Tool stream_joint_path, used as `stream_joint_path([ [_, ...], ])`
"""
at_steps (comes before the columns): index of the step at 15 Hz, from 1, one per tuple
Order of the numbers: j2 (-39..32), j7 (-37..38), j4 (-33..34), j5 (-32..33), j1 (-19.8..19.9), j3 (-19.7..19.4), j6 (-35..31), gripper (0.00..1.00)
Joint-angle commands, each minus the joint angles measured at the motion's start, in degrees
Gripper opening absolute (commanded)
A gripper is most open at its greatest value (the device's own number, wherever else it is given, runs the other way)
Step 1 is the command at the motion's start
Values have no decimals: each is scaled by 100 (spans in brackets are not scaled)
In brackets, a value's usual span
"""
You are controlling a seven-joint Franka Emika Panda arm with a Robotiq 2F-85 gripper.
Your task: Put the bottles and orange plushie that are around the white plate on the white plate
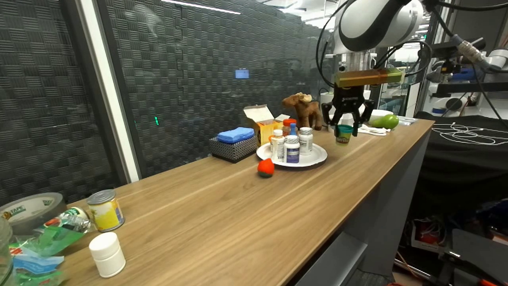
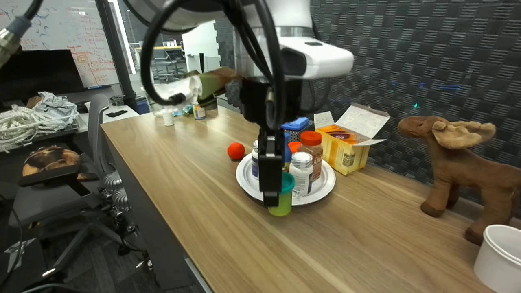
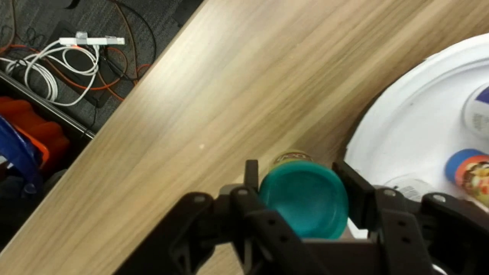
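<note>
Standing bottles (image 1: pixel 292 154): upright on your white plate (image 1: pixel 318 157), long axes vertical, caps up, one of them red-capped, one purple-labelled
Orange plushie (image 1: pixel 265 167): on the tabletop (image 1: pixel 206 214) just beside the plate, outside its rim; in an exterior view you see the orange-red end up and the dark green end down
Gripper (image 1: pixel 346 132): pointing straight down near the plate
Fingers (image 3: pixel 251 175): parted partway, pinching the teal-lidded tub (image 3: pixel 305 198) for you at the lid, one on each side
Teal-lidded tub: lid uppermost, long axis close to vertical, outside the plate's rim; you cannot tell whether its base touches the tabletop
Tabletop: long, wood-grained, running beneath all of these
Yellow box (image 2: pixel 344 158): beside the plate, flaps raised, packets (image 2: pixel 337 132) inside
Dark box (image 1: pixel 234 150): near the yellow box, carrying a folded blue cloth (image 1: pixel 236 135)
Moose plush (image 2: pixel 460 162): standing on its legs, head toward the yellow box
End away from your gripper: white jar (image 1: pixel 108 256) upright, can (image 1: pixel 105 212) upright, tape roll (image 1: pixel 49 210)
Wall (image 1: pixel 222 63): dark textured panels along the tabletop's long side
Room: in an exterior view you find a whiteboard (image 2: pixel 97 36) with red writing and a gray chair (image 2: pixel 97 126); in the wrist view, looped cables (image 3: pixel 81 72) on the floor (image 3: pixel 91 19)
</note>
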State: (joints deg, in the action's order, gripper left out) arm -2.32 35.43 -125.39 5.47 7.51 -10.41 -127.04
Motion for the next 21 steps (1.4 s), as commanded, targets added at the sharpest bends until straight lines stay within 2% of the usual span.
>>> stream_joint_path([
  [1,197,275,124,258,-235,306,70,27],
  [7,-204,114,639,118,-418,577,-36,27],
  [16,-571,-248,1004,-23,-346,458,84,27],
  [21,-761,-787,1104,-387,-254,408,198,27],
])
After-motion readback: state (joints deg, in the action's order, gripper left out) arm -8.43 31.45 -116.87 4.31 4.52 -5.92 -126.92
